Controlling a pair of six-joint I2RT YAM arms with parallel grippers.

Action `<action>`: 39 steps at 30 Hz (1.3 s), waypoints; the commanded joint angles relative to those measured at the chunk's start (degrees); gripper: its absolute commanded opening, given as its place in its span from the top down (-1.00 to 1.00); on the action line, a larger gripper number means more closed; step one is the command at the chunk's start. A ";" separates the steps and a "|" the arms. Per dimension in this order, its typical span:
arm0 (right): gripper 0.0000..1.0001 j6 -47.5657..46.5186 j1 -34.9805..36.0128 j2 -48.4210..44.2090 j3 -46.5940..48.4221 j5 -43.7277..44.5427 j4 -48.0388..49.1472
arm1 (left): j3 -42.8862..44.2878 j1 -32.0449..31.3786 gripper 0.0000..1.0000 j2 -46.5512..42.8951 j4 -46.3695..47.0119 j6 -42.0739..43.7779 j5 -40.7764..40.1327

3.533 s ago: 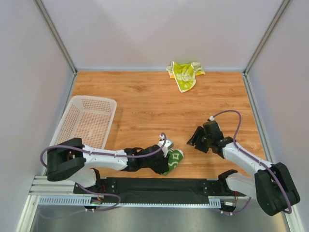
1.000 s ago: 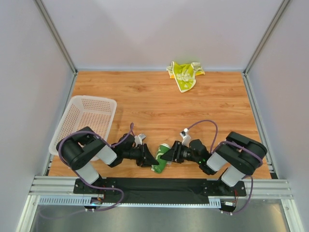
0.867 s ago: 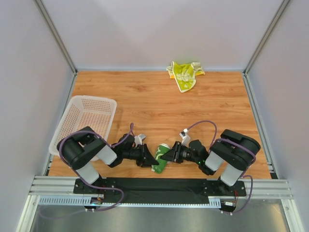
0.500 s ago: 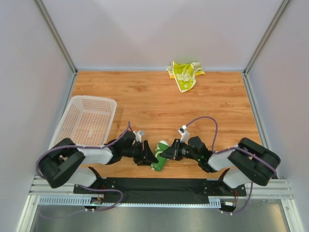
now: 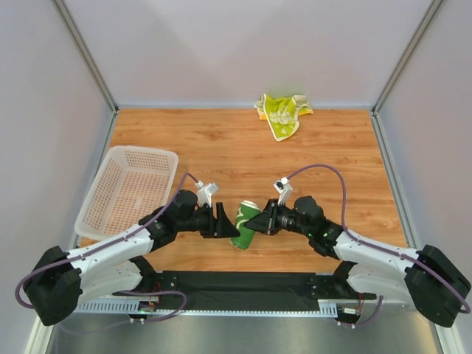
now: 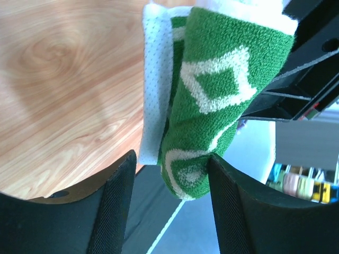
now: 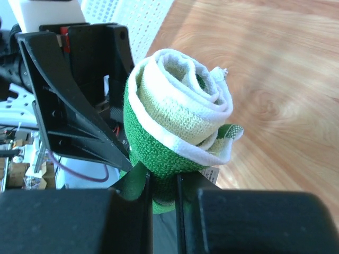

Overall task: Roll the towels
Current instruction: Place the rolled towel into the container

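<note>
A dark green terry towel with a white diamond pattern [image 5: 245, 225], rolled into a tight cylinder, is seen close to the near edge of the brown wood-grain table [image 5: 243, 147], set between the two arms and tilted with its upper end leaning away from the bases. The roll is pinched near its upper end by the right gripper [image 5: 259, 223], whose fingers are drawn narrow on the cloth; in the right wrist view the spiral of white and pale green layers is shown at the end of the roll [image 7: 175, 132]. The left gripper [image 5: 225, 221] is held wide, its two black fingers [image 6: 114, 211] spread to either side of the roll's lower end [image 6: 212, 100]; a thin gap is visible at one finger, while contact at the other cannot be told. Whether the roll rests on the wood cannot be told. A crumpled yellow and lime-green towel with white patches [image 5: 282, 112] is left unrolled at the far edge of the table, well apart from both grippers. A white perforated plastic basket [image 5: 129, 188] is placed at the left side.
</note>
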 commanded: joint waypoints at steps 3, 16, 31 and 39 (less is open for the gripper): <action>1.00 1.24 -0.22 -4.48 2.33 -8.39 0.44 | 1.46 0.02 -0.26 -0.52 5.65 4.52 2.77; 0.99 14.60 -2.95 -4.66 -0.04 -22.91 23.82 | -0.73 0.10 -0.26 -4.83 7.24 5.31 3.48; 0.99 15.84 -2.95 -4.92 0.57 -23.09 24.64 | 0.49 0.10 1.00 -7.54 1.09 5.84 0.58; -0.22 4.33 -2.95 -10.45 5.84 -14.93 -1.69 | 4.88 0.10 1.00 -14.32 -10.06 7.94 -5.74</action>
